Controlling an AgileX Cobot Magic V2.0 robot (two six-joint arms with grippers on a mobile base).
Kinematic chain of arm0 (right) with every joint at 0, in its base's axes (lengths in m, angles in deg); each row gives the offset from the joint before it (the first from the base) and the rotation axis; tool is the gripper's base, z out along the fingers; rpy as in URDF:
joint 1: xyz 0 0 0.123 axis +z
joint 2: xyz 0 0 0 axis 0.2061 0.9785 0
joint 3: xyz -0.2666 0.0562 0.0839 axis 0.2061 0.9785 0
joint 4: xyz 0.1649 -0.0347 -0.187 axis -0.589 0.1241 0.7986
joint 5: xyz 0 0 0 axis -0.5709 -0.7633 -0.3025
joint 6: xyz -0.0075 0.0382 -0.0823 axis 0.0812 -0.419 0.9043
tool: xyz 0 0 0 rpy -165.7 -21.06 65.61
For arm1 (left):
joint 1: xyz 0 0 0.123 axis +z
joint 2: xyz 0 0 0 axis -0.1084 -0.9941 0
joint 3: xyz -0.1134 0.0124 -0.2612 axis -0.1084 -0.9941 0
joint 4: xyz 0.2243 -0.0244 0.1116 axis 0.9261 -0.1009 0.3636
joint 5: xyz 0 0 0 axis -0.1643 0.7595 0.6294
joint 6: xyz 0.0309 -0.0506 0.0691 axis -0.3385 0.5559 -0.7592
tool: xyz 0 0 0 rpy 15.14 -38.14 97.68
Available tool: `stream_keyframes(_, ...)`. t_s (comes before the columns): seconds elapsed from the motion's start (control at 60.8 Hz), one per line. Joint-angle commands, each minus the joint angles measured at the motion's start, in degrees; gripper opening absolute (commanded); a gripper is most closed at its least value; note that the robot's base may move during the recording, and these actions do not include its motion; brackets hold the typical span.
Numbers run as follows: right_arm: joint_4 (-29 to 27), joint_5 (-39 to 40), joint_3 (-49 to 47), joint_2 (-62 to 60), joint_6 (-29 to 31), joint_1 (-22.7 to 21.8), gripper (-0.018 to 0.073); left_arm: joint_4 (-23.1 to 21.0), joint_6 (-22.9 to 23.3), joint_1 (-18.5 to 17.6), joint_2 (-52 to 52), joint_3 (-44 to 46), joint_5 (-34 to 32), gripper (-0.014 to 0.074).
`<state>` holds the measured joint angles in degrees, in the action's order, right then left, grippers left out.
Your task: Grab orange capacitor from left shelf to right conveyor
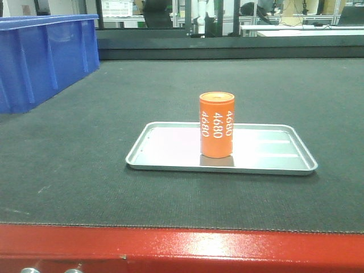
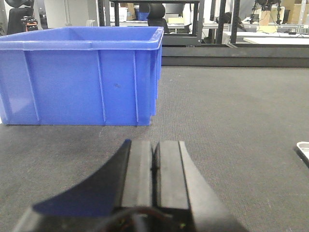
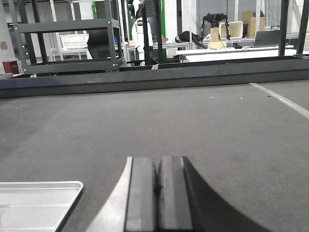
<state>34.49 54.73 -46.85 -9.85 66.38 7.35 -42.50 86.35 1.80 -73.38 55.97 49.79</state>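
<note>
A: Front view. Orange capacitor [image 1: 216, 124] stands upright on a shallow silver tray [image 1: 165, 161], near the tray's middle, white "4680" printed down its side. Nothing grips it.

B: And the tray sits where?

A: Flat on the right conveyor [image 1: 85, 170], the dark textured belt. Red side frame [image 1: 182, 250] runs along the near edge, two bolt heads at its lower left. Blue plastic bin [image 1: 42, 57] on the belt at far left, well apart from the tray.

B: Left tool?

A: Left wrist view: left tool [image 2: 154, 169] has its two black pads pressed together, only a thin seam between them, nothing held. It hangs low over the belt, facing the blue bin [image 2: 82, 77]. A sliver of the tray's corner [image 2: 303, 149] shows at the right edge.

B: Right tool?

A: Same story. Right tool [image 3: 157, 191] closed pad to pad, empty, low over the belt. Tray corner [image 3: 38, 203] at lower left of that view, beside the tool, not touching. Capacitor itself not visible from either wrist.

B: Background?

A: Dark shelving frames and workbenches beyond the belt's far edge, too cluttered to itemise.
</note>
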Motion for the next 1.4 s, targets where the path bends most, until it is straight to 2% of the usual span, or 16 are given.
stream_keyframes(0.0,-0.12,5.46,0.13,-1.17,0.61,-0.35,0.0048,-0.31,0.0,0.14,-0.58,0.45,-5.16,-0.0105)
stream_keyframes(0.329,-0.12,8.04,0.13,-1.17,0.51,-0.35,0.0048,-0.31,0.0,0.14,-0.58,0.45,-5.16,-0.0105)
stream_keyframes(1.383,0.73,8.11,0.08,-1.17,2.07,-0.35,0.0048,0.0,0.0,0.14,-0.58,0.45,-5.16,-0.0105)
